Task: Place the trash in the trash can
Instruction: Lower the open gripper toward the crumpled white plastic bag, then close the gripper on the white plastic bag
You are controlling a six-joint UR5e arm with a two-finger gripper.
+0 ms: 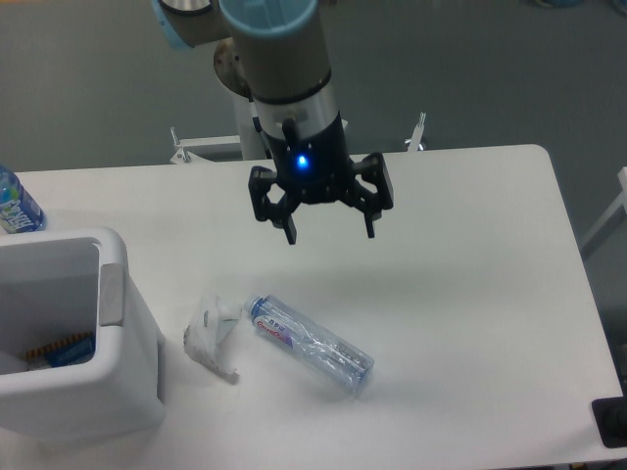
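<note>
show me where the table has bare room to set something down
The right half of the table, from the crushed bottle to the far right edge, is bare. It is crowded front left: the bin, wrapper and bottle lie close together, with the gripper open above.

white counter [470, 294], blue-label bottle [15, 204] at its far left edge, partly cut off by frame, grey floor [470, 69] behind, metal bracket [182, 149] past the back edge, dark object [611, 421] at lower right corner
</note>
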